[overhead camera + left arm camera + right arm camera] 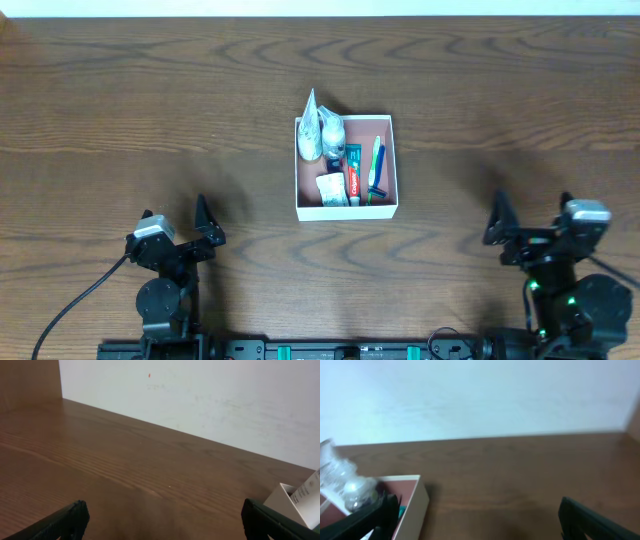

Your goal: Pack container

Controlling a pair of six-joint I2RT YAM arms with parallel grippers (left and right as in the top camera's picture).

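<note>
Plainly, one container (346, 211) holds one toothpaste tube (353, 185) while left tool (163, 510) and right tool (476, 505) gape empty.

Container (346, 211) — open, filled, mid-table.

One container (346, 211), one toothpaste tube (353, 184), one green toothbrush (374, 163), one white bottle (333, 130), one pale pouch (310, 128)

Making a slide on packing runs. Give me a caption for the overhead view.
Container holding toiletries at mid-table; left gripper and right gripper open, apart from it.
</note>
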